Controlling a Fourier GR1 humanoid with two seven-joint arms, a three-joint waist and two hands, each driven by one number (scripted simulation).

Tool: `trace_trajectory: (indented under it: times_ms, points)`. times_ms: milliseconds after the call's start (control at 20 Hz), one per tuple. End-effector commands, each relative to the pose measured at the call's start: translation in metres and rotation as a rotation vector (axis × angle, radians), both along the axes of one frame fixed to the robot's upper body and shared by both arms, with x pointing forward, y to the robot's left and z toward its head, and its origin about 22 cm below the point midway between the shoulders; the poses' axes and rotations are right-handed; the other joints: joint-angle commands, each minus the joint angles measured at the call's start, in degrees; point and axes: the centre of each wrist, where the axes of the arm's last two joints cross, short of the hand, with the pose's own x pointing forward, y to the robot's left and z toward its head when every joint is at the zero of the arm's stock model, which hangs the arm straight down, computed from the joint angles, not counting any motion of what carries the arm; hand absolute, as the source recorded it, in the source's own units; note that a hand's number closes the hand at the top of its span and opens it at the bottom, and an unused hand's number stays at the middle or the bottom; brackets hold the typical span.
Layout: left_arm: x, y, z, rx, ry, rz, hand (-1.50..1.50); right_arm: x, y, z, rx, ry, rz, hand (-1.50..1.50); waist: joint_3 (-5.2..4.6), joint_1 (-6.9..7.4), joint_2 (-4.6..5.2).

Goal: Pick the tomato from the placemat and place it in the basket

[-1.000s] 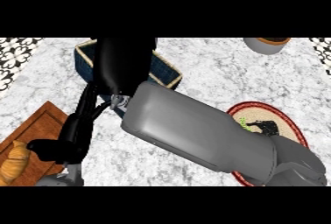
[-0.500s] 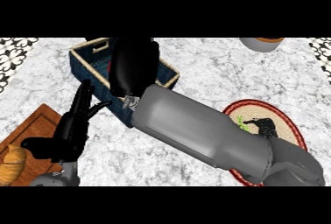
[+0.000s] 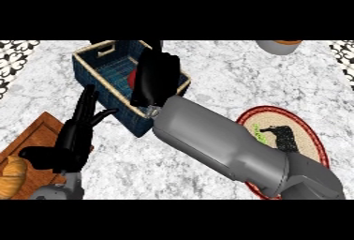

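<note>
Tomato (image 3: 131,77) is under right hand at basket (image 3: 104,96) on marble counter (image 3: 221,79).

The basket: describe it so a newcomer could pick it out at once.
On the marble counter, look left of centre, beyond the wooden board. The basket is a dark blue rectangular box with a pale woven rim, under the right hand. Nothing else there is blue.

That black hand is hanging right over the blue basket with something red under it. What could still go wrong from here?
The right hand covers most of the red tomato inside the blue woven basket, so I cannot tell whether it has let go; lifting away might carry the tomato back out. The big grey forearm passes close over the basket's near wall and could nudge it.
</note>
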Motion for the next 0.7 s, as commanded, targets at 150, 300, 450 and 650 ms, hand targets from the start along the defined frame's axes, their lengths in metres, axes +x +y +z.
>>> trace_trajectory:
  times_ms: [150, 300, 450, 650]
  points:
    - [-0.001, 0.009, -0.008, -0.010, -0.002, 0.020, 0.00, 0.003, -0.007, -0.020, 0.159, 0.079, -0.156, 1.50, 0.03, -1.14, -0.03]
    - [-0.006, 0.008, -0.013, -0.009, 0.021, 0.041, 0.00, 0.010, -0.009, -0.014, 0.185, 0.059, -0.218, 1.50, 0.03, -1.54, -0.33]
    - [-0.003, -0.002, -0.006, -0.004, -0.012, 0.021, 0.00, 0.011, -0.017, -0.030, 0.207, 0.091, -0.241, 1.50, 0.04, -1.09, -0.11]
    - [0.003, 0.012, 0.001, 0.005, 0.001, 0.036, 0.00, 0.004, -0.022, -0.054, 0.152, 0.111, -0.198, -1.50, 0.06, -1.73, -0.11]
